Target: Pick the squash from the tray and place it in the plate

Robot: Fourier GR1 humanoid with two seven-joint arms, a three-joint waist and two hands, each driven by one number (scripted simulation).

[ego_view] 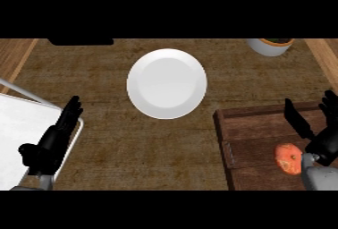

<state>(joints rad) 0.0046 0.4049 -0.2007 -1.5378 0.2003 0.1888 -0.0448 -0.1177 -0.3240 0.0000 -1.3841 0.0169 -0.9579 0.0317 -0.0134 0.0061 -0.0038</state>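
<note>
An orange squash lies on the dark wooden tray at the lower right. Beyond it, near the counter's middle, sits a white plate with nothing on it. My right hand hovers over the tray just right of the squash, fingers straight and spread, not touching it. My left hand rests open at the lower left, fingers pointing up.
A white sink or board with a metal rim lies under my left hand. A white pot with soil stands at the back right. A dark object sits at the back left.
</note>
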